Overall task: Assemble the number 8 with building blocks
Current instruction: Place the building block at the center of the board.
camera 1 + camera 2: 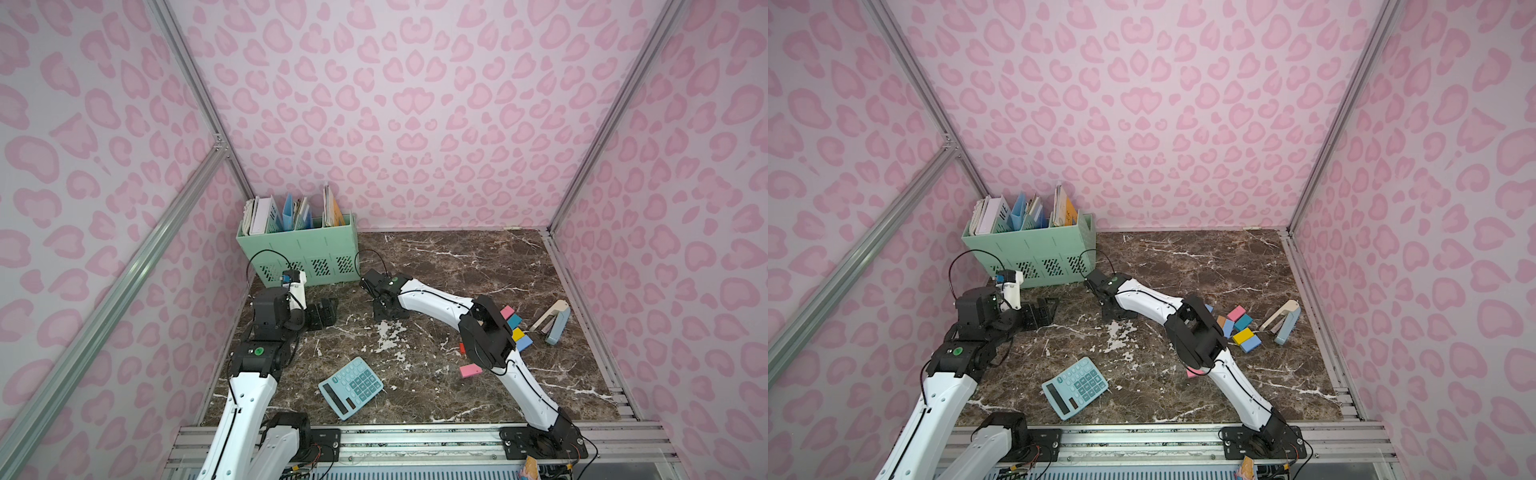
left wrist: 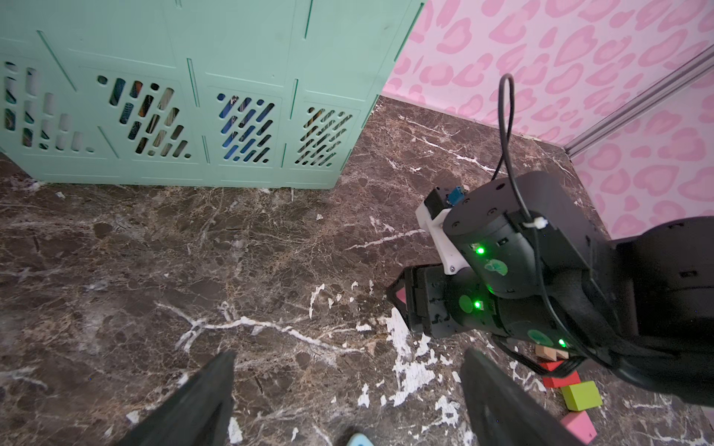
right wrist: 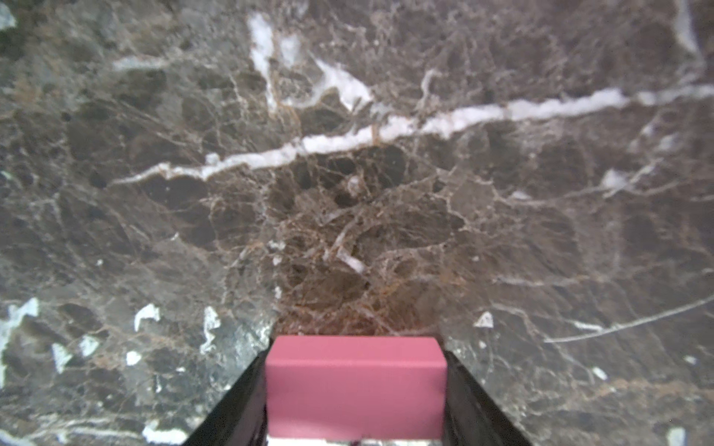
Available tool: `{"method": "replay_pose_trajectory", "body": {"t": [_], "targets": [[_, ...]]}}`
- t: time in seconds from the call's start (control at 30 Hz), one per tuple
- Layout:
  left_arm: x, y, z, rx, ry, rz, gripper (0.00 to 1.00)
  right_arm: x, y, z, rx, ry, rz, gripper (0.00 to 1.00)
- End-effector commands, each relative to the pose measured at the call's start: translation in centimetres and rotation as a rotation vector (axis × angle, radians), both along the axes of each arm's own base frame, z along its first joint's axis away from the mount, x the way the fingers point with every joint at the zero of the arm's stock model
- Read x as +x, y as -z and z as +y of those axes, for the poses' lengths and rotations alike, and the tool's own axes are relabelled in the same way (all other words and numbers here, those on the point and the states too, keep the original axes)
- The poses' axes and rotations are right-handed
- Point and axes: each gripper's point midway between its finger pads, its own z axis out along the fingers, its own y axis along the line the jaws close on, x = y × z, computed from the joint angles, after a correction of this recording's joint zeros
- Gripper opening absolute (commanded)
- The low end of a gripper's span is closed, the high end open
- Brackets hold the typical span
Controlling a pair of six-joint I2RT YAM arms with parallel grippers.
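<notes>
Marble, dark brown with white veins, makes up the surface [image 1: 457, 266]; the right gripper [image 3: 356, 349] points down at it about midway between the side edges, nearer the back edge; its two fingers [image 3: 243, 405] lie flat against both sides of a pink block [image 3: 355, 386], which fills the gap between them; whether that block touches the marble cannot be told. The left gripper [image 2: 347, 401] hangs high near the left edge, jaws spread wide, nothing between them.

The other building blocks lie loose toward the right edge, partly hidden by the right arm [image 1: 432, 301]; a second pink block [image 1: 1237, 312], a teal block [image 1: 1244, 321], a yellow block [image 1: 1243, 336] and a light-blue block [image 1: 1252, 344] sit close together; a third pink block [image 1: 470, 370] lies apart from them, nearer the front edge; a red block [image 2: 560, 378] and a green block [image 2: 581, 394] show in the left wrist view.

A stapler [image 1: 555, 322] sits just beside the cluster at the right edge; a light-blue calculator [image 1: 351, 387] lies near the front edge; a mint file holder [image 1: 297, 253] fills the back-left corner.
</notes>
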Motion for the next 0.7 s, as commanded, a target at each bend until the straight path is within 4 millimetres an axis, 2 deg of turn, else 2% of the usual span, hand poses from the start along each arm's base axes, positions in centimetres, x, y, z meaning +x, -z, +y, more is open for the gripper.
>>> {"method": "replay_pose_trajectory", "body": {"t": [0.0, 0.37, 0.5, 0.67], "targets": [[-0.1, -0.1, 0.0, 0.004, -0.001, -0.005, 0.94, -0.6, 0.9, -1.5, -0.050, 0.039, 0.044, 0.60], [-0.1, -0.2, -0.2, -0.003, 0.010, -0.011, 0.95, 0.0, 0.3, -1.6, -0.056, 0.046, 0.025, 0.72], [-0.1, -0.2, -0.2, -0.004, 0.013, -0.011, 0.95, 0.5, -1.3, -1.8, -0.050, 0.054, -0.015, 0.78], [-0.1, -0.3, -0.1, 0.001, 0.009, -0.016, 0.96, 1.0, -4.3, -1.4, 0.012, 0.057, -0.071, 0.84]]}}
